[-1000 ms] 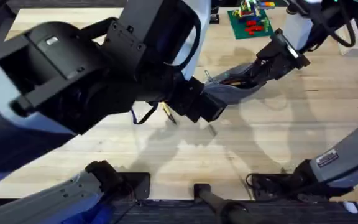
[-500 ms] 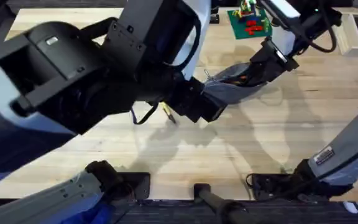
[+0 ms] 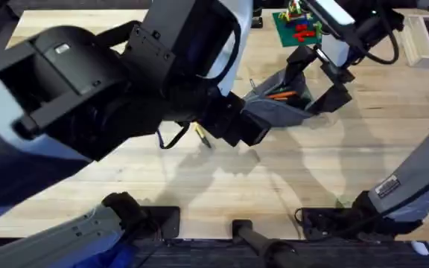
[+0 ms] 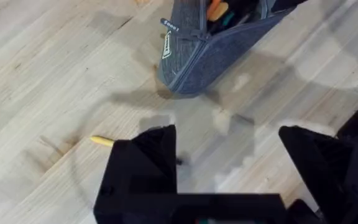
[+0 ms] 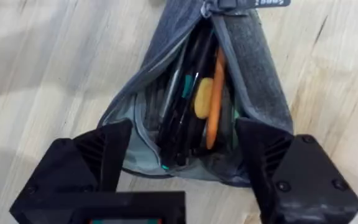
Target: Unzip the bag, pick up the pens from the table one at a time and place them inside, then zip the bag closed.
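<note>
Overhead: right end effector [image 3: 320, 80] spread, straddling far end of bag [image 3: 280, 106]; bag unzipped on counter [image 3: 274, 186].
Left wrist: left end effector [image 4: 227, 163] spread, empty; zipper-pull end just ahead.
Right wrist: bag's long axis runs straight away; right arm nearer.

text: none legible | bag [image 4: 222, 53] zipper tab [image 4: 167, 48]: lettering unreadable

- I see the bag [image 5: 253, 93] as matt grey woven cloth.
- The table [image 4: 55, 74] is pale, smooth wood with visible grain.
- My grippers' fingers [image 5: 104, 155] look like matt black plastic.
</note>
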### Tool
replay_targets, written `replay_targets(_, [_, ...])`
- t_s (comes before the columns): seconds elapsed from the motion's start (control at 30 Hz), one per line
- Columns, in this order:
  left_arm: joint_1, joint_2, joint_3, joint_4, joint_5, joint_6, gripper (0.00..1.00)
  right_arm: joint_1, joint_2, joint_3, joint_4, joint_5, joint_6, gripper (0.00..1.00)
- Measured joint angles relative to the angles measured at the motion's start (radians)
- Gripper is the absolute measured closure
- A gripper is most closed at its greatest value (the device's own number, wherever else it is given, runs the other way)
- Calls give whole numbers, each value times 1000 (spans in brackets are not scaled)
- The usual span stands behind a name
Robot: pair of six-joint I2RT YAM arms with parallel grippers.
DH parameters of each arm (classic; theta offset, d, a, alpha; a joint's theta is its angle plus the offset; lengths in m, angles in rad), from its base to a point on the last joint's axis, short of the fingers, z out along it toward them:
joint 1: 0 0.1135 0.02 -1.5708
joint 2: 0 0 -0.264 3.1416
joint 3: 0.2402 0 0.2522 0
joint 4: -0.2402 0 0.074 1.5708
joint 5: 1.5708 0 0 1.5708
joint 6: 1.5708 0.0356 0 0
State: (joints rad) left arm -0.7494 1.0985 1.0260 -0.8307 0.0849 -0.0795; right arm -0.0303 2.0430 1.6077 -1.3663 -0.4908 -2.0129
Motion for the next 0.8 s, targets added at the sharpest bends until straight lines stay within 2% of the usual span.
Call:
replay_targets(0.43, [0,0,0,0,0,0,5,0,-35,3,-6,-51,23,4])
replay_targets(0.8, [0,0,0,0,0,0,5,0,-53,128,-103,-117,152,4])
